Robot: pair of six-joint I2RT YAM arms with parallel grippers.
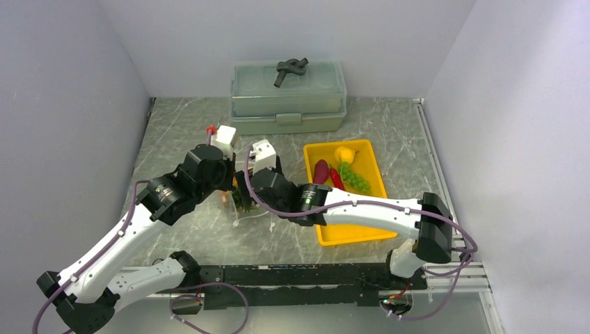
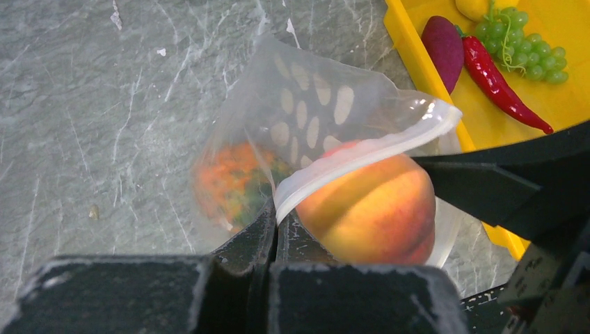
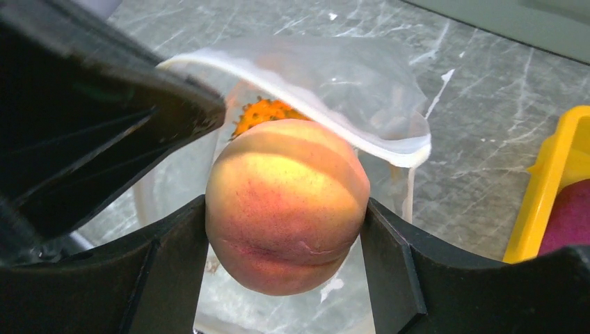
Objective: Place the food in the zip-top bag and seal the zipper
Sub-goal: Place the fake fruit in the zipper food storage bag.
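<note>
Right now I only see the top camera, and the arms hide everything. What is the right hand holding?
Observer: The right hand grips the peach between its fingers.
Operator: Is the bag open?
Observer: Yes. The left hand is shut on the zipper, holding the zip-top bag mouth up over the peach.
Operator: Anything inside already?
Observer: The orange pineapple shows through the plastic.

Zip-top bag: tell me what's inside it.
Inside the zip-top bag lies the orange pineapple, blurred through the plastic. The peach, gripped by the right hand, sits at the mouth. Whatever lies behind the two is hidden.
</note>
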